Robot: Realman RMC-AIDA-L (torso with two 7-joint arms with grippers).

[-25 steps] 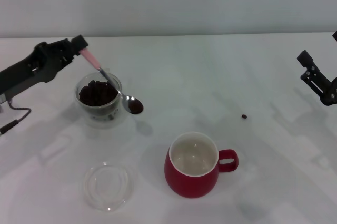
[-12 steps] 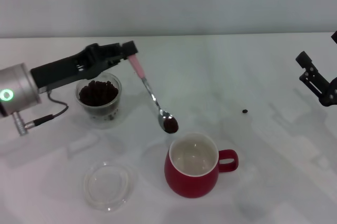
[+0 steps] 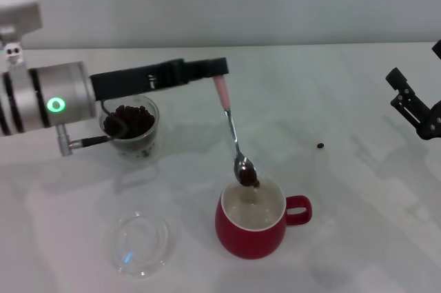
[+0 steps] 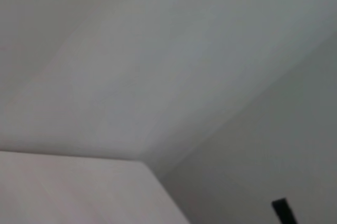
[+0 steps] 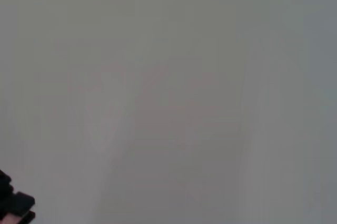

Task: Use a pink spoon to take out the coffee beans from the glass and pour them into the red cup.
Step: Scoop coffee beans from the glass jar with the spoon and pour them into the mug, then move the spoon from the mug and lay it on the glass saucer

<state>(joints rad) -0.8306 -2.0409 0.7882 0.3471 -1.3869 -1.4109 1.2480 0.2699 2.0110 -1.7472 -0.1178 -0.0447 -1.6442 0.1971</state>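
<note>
My left gripper [image 3: 219,71] is shut on the pale pink handle of the pink spoon [image 3: 233,131], which hangs down and to the right. The spoon's metal bowl holds dark coffee beans [image 3: 247,177] just above the far rim of the red cup [image 3: 253,216]. The cup stands in front of centre, handle to the right, with a cream-white inside. The glass [image 3: 129,127], full of coffee beans, stands at the left under my left arm. My right gripper [image 3: 413,110] is parked at the right edge. The wrist views show neither the cup nor the glass.
A flat clear glass dish [image 3: 141,243] lies at the front left. One stray coffee bean [image 3: 320,145] lies on the white table [image 3: 344,203], right of the cup.
My left arm has swung right, carrying the loaded spoon from beside the glass to over the red cup's rim. The right arm has not moved.
</note>
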